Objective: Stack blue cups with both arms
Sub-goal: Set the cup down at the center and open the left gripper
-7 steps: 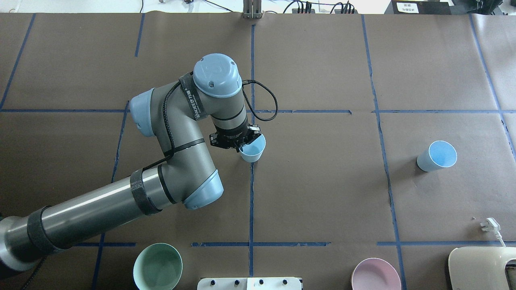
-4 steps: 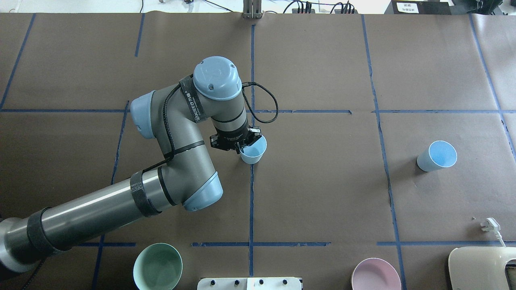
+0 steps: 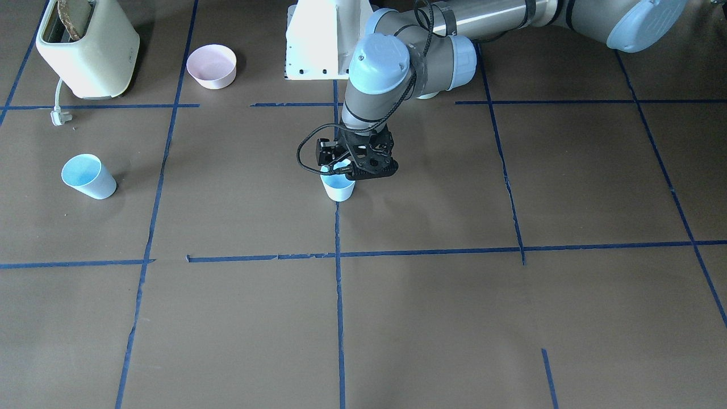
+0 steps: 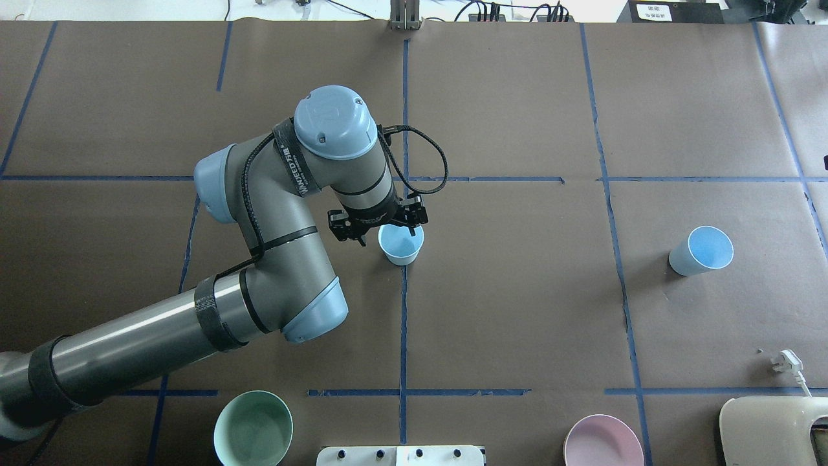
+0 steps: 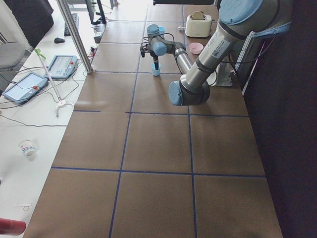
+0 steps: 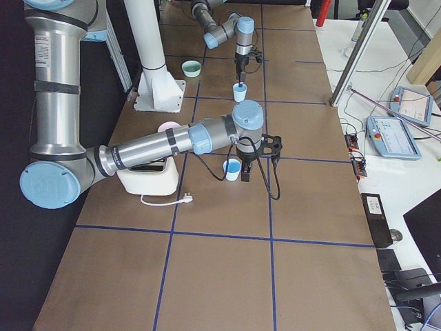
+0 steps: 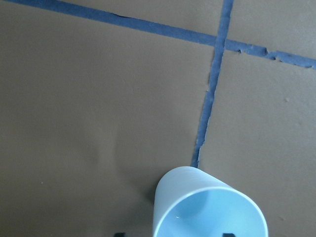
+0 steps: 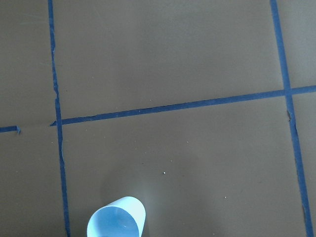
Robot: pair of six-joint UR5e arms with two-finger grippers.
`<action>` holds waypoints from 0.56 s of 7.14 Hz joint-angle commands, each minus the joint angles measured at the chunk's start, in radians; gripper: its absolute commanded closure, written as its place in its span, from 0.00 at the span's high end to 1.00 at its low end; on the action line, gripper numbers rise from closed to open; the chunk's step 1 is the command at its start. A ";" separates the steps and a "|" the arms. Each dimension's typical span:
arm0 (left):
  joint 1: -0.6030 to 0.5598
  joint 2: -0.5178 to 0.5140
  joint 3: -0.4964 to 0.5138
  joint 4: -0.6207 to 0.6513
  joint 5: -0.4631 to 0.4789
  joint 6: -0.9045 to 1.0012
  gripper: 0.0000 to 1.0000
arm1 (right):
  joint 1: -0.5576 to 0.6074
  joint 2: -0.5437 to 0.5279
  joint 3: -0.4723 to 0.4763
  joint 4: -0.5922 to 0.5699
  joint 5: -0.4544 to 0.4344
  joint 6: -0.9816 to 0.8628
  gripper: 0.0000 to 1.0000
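The black left gripper point(image 4: 380, 229) hangs over a small pale blue plastic cup point(image 4: 401, 246), which stands upright on a blue tape line point(image 4: 403, 310) on the brown paper surface point(image 4: 517, 291). Its jaws are spread, one on each side of the cup's wall. The second matching cup point(image 4: 702, 251) stands well apart, beside the right gripper point(image 6: 246, 164), whose jaws are wide open.

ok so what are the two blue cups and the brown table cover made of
The centre blue cup and the right-hand blue cup look like thin moulded plastic: even colour, thin clean rims, smooth satin walls. The table cover looks like matte brown paper, going by its seams and slight wrinkles. Its blue grid lines are probably tape, with ragged, torn edges.
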 commanded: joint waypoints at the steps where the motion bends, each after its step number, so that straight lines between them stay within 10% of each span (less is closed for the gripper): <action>1: -0.039 0.005 -0.133 0.143 -0.006 0.010 1.00 | -0.080 0.003 -0.001 0.086 -0.026 0.113 1.00; 4: -0.140 0.046 -0.287 0.299 -0.110 0.085 1.00 | -0.261 -0.001 -0.098 0.326 -0.177 0.294 1.00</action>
